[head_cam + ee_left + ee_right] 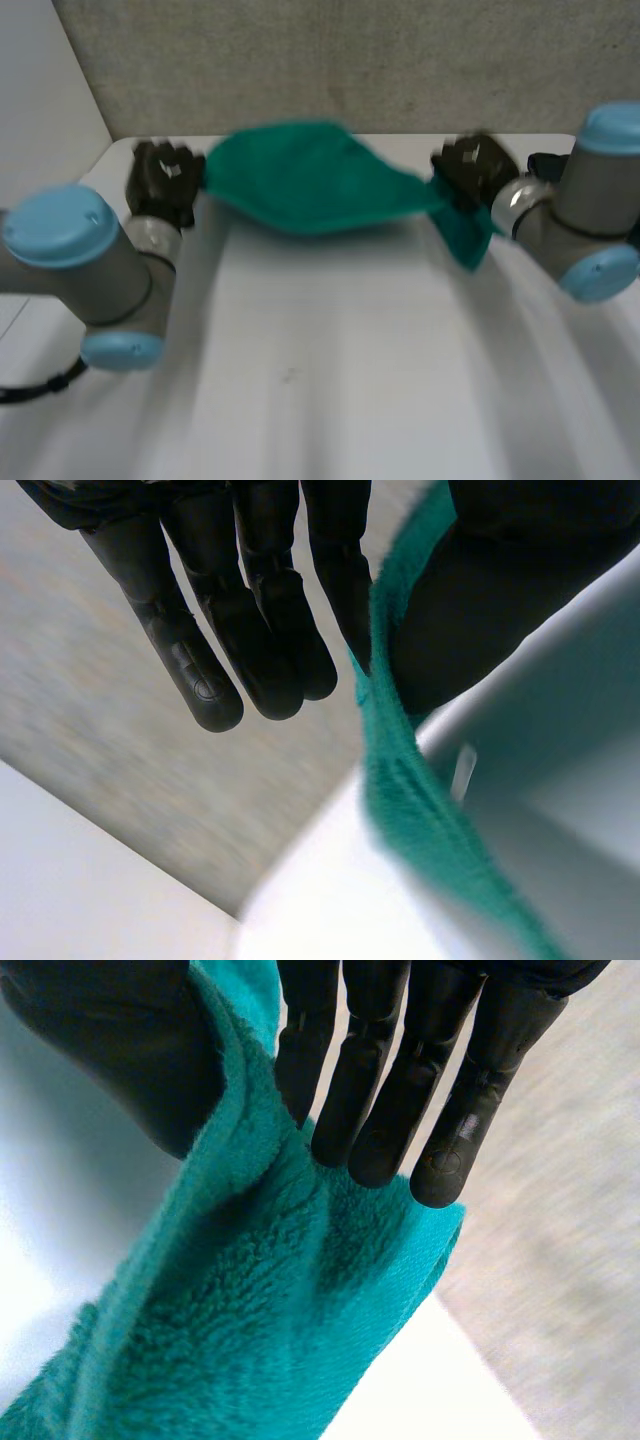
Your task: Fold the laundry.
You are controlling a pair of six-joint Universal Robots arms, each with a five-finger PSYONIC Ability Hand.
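**Operator:** What surrounds the work?

**Inspector:** Your white worktop [330,350] takes up most of the head view. A grey speckled wall [350,60] runs along its far edge, and a pale panel [40,80] stands at the far left corner.

**Operator:** And the laundry?

**Inspector:** One green cloth [300,180] is stretched between your two hands over the far part of the worktop. It sags in the middle and hides a stretch of the far edge. I cannot tell whether its lowest part touches the worktop. A loose corner hangs below the right hand.

**Operator:** The arms?

**Inspector:** Your left arm [80,260] reaches forward along the left side. Your right arm [590,210] comes in from the right, elbow out.

**Operator:** The hands themselves?

**Inspector:** Your left hand [162,180] is at the cloth's left end. In its wrist view the straight fingers [200,670] and the thumb [480,610] pinch the cloth's edge [400,780] between them. Your right hand [475,165] is at the right end. In its wrist view the fingers [450,1130] lie straight on one face of the cloth [260,1330] and the thumb [120,1060] presses the other, gripping it. The cloth covers part of that thumb.
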